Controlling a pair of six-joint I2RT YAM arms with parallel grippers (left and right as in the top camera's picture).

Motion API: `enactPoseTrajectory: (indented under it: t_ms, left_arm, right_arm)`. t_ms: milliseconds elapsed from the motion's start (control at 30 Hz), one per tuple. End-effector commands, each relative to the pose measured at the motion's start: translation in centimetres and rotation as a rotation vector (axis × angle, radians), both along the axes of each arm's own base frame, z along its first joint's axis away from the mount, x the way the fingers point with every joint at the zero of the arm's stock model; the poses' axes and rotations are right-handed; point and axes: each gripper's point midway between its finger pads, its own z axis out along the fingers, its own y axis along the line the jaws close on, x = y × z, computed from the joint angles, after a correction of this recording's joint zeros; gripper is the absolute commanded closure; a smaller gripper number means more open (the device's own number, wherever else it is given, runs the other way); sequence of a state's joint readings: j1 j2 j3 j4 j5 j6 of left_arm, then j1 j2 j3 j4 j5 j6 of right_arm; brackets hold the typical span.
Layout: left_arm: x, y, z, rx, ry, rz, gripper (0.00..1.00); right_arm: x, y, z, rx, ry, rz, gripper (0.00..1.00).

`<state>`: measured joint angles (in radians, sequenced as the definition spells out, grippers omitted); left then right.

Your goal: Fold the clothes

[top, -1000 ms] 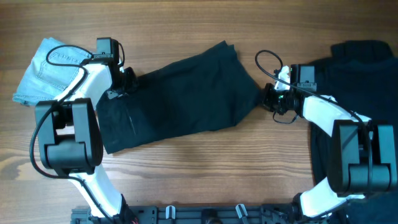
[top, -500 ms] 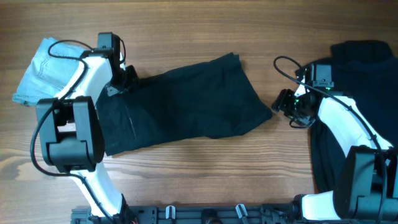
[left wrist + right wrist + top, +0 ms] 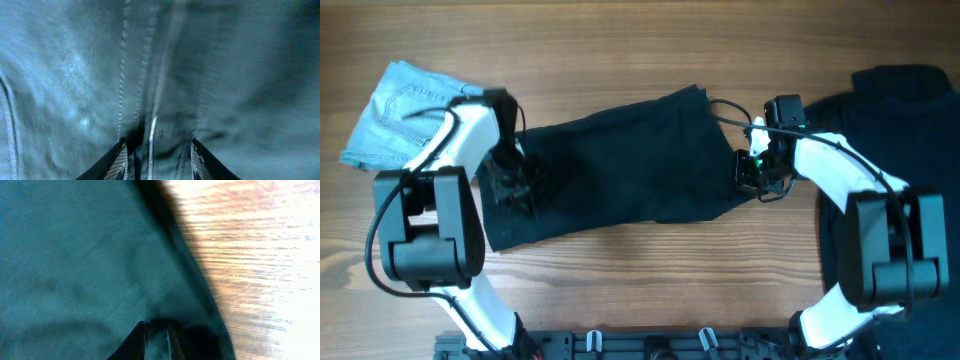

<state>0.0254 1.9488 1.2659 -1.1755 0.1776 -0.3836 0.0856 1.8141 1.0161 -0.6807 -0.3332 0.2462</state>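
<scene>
The wide matte-black cloth shorts [image 3: 620,165] lie on the wooden table [image 3: 640,280], long axis 9 to 3 o'clock. At the 9 o'clock end the left gripper [image 3: 510,180] straddles a seam ridge, jaws part-closed; whether it is clamped cannot be told. At 3 o'clock the right gripper [image 3: 750,170] is closing at the hem, jaws nearly closed.

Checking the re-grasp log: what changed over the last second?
The left gripper slid from the black shorts' upper-left corner down onto the cloth, fingers apart astride a seam. The right gripper pulled away to the right, then came back to the shorts' right edge, fingers still slightly apart at the cloth. The shorts' right end shifted to the front and right; the folded denim and the black garment at the right barely shifted.
</scene>
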Motion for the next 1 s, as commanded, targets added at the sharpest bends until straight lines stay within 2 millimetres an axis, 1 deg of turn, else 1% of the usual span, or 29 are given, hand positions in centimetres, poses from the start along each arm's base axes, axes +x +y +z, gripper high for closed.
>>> enactPoseTrajectory:
  t_ms: [0, 33, 67, 100, 167, 200, 233, 267, 300, 333, 367, 400, 467, 500, 533, 567, 600, 633, 667, 700, 733, 767, 800, 833, 867, 900, 933, 967]
  left_arm:
    - [-3.5, 0.0, -2.3, 0.017, 0.081, 0.076, 0.59]
    - [-4.1, 0.6, -2.6, 0.057, 0.098, 0.071, 0.60]
    - [-4.4, 1.5, -2.7, 0.112, 0.106, 0.067, 0.59]
    - [-4.3, 1.9, -2.6, 0.126, 0.104, 0.067, 0.60]
    - [-4.0, 3.0, -2.0, 0.129, 0.109, 0.104, 0.62]
    - [-3.8, 3.3, -1.7, 0.127, 0.106, 0.116, 0.63]
    - [-2.9, 3.7, -1.1, 0.120, 0.085, 0.127, 0.64]
    - [-1.8, 3.2, -0.2, 0.075, 0.042, 0.109, 0.65]
    - [-0.7, 2.4, 0.7, 0.027, -0.005, 0.104, 0.64]
    - [0.1, 1.8, 1.5, -0.010, -0.045, 0.094, 0.64]
    - [1.7, 0.7, 2.7, -0.051, -0.126, 0.078, 0.65]
    - [2.6, 0.1, 3.5, -0.050, -0.184, 0.056, 0.65]
    - [3.4, -0.8, 4.5, -0.048, -0.248, 0.022, 0.64]
    - [3.4, -0.9, 4.7, -0.045, -0.253, 0.020, 0.64]
    - [3.3, -1.0, 4.7, -0.040, -0.250, 0.019, 0.64]
    - [3.3, -1.0, 4.7, -0.040, -0.249, 0.020, 0.64]
    - [3.3, -1.0, 4.7, -0.041, -0.250, 0.020, 0.64]
    - [3.3, -1.0, 4.7, -0.041, -0.250, 0.020, 0.64]
    - [3.3, -1.0, 4.7, -0.041, -0.251, 0.018, 0.64]
    - [3.4, -1.0, 4.7, -0.042, -0.253, 0.012, 0.63]
    - [3.3, -1.0, 4.7, -0.043, -0.252, 0.012, 0.63]
    - [3.3, -1.0, 4.7, -0.043, -0.251, 0.012, 0.63]
    - [3.3, -1.0, 4.7, -0.043, -0.252, 0.012, 0.63]
    - [3.3, -1.0, 4.7, -0.043, -0.253, 0.012, 0.63]
    - [3.3, -1.1, 4.7, -0.048, -0.253, 0.012, 0.63]
    - [3.4, -1.4, 4.8, -0.066, -0.255, 0.015, 0.62]
    - [3.5, -1.6, 4.8, -0.077, -0.258, 0.016, 0.62]
    - [3.7, -1.9, 4.9, -0.094, -0.270, 0.008, 0.62]
  right_arm:
    - [-2.7, -4.8, -3.3, -0.233, 0.205, -0.305, 0.85]
    - [-4.1, -6.5, -3.0, -0.325, 0.258, -0.377, 0.89]
    - [-4.8, -7.2, -2.6, -0.361, 0.277, -0.390, 0.91]
    - [-5.0, -7.4, -2.0, -0.368, 0.279, -0.392, 0.92]
    - [-4.2, -7.4, -0.2, -0.354, 0.223, -0.397, 0.91]
    - [-3.3, -7.1, 0.9, -0.327, 0.171, -0.377, 0.88]
    - [-0.9, -5.2, 2.9, -0.208, 0.029, -0.233, 0.79]
    - [1.2, -1.7, 5.6, -0.015, -0.137, -0.026, 0.63]
    - [2.2, 1.0, 8.3, 0.142, -0.263, 0.097, 0.53]
    - [2.8, 2.5, 10.2, 0.233, -0.340, 0.146, 0.53]
    - [4.0, 3.5, 11.6, 0.278, -0.413, 0.155, 0.61]
    - [4.7, 3.8, 11.7, 0.278, -0.441, 0.155, 0.68]
    - [6.0, 5.1, 11.2, 0.298, -0.466, 0.150, 0.71]
    - [6.6, 5.8, 10.5, 0.315, -0.449, 0.122, 0.72]
    - [7.3, 6.5, 9.4, 0.338, -0.415, 0.069, 0.75]
    - [8.2, 7.3, 7.4, 0.367, -0.359, -0.009, 0.79]
    - [8.7, 7.8, 5.9, 0.387, -0.312, -0.069, 0.80]
    - [8.9, 8.3, 3.8, 0.404, -0.243, -0.142, 0.81]
    - [9.0, 8.6, 2.4, 0.414, -0.207, -0.176, 0.81]
    - [9.3, 8.9, 0.3, 0.421, -0.166, -0.221, 0.81]
    - [9.8, 8.5, -1.3, 0.414, -0.141, -0.285, 0.81]
    - [10.3, 7.1, -2.8, 0.380, -0.105, -0.402, 0.82]
    - [10.9, 5.3, -3.6, 0.333, -0.096, -0.509, 0.84]
    - [11.7, 3.5, -3.9, 0.296, -0.122, -0.570, 0.84]
    - [13.3, 1.7, -3.3, 0.288, -0.186, -0.603, 0.83]
    - [14.5, 0.1, -2.7, 0.285, -0.224, -0.639, 0.83]
    - [15.2, -1.0, -2.3, 0.291, -0.241, -0.658, 0.83]
    - [16.1, -2.1, -1.3, 0.318, -0.273, -0.637, 0.84]
